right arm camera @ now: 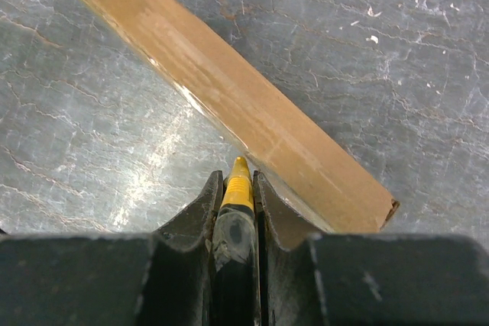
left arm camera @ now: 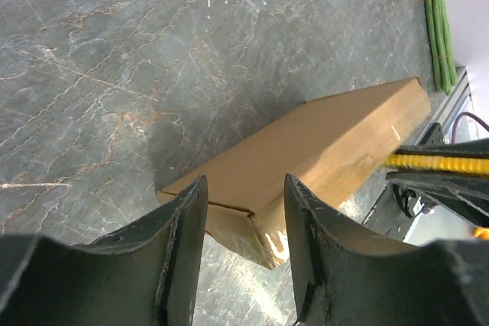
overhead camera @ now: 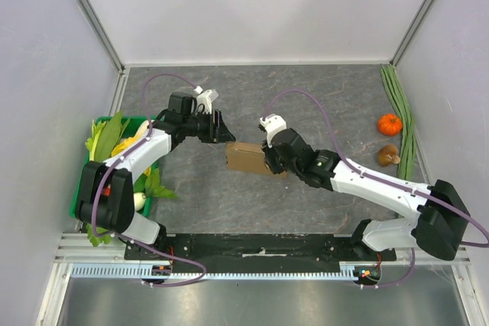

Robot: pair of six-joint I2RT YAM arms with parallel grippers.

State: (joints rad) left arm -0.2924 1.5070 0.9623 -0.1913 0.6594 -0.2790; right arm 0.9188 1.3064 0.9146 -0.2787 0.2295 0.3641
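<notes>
Top external view shows us our left gripper [overhead camera: 222,128] released, fingers spread, just above the flat, plain brown cardboard box [overhead camera: 244,159] lying mid-table. Our right gripper [overhead camera: 269,161] clenches a yellow tool [right arm camera: 238,186], its tip at the box's edge.

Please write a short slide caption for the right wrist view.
Right gripper clamps a yellow tool, its tip at the long side of a flat cardboard box on a grey marbled table.
</notes>
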